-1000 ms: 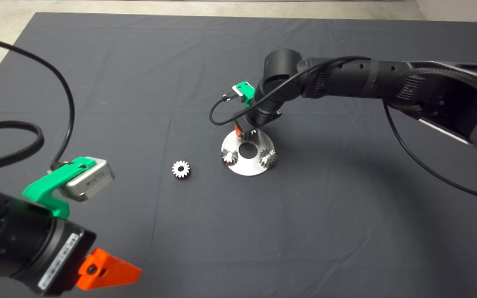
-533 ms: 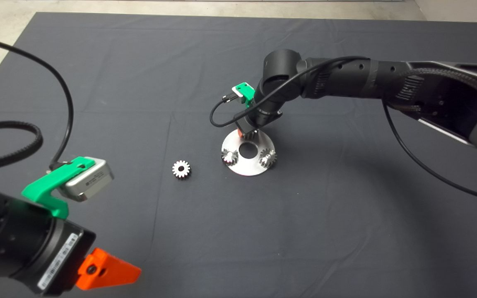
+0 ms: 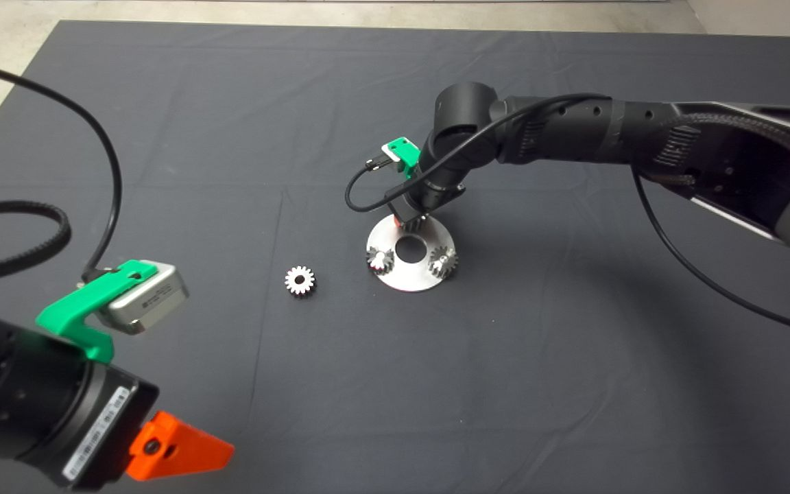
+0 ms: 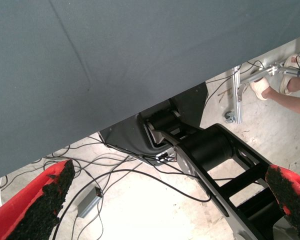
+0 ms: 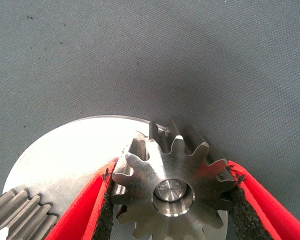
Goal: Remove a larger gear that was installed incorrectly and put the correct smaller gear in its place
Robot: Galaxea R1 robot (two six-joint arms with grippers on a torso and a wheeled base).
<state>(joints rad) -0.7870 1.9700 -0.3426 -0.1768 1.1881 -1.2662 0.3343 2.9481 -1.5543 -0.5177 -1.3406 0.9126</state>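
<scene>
The larger gear (image 5: 155,172), with coarse flared teeth, sits on a peg at the far side of the round silver plate (image 5: 65,155); the peg's end shows in its centre hole. My right gripper (image 5: 173,172) is shut on it, with a black pad pressed against each side of the teeth. In the head view the right gripper (image 3: 409,219) stands over the plate's (image 3: 409,278) far edge and hides most of that gear. The smaller gear (image 3: 300,280) lies flat on the mat, left of the plate. My left gripper (image 3: 182,449) waits open at the lower left.
Two more small gears (image 3: 380,260) (image 3: 442,261) stand on pegs on the plate's near side, around its centre hole. The left wrist view shows the mat's edge, floor cables, the robot's base and a person's sandalled feet (image 4: 270,85).
The right gripper has crept very slightly left at the plate's far edge, still closed on the gear. The left arm and the loose gear have not moved.
</scene>
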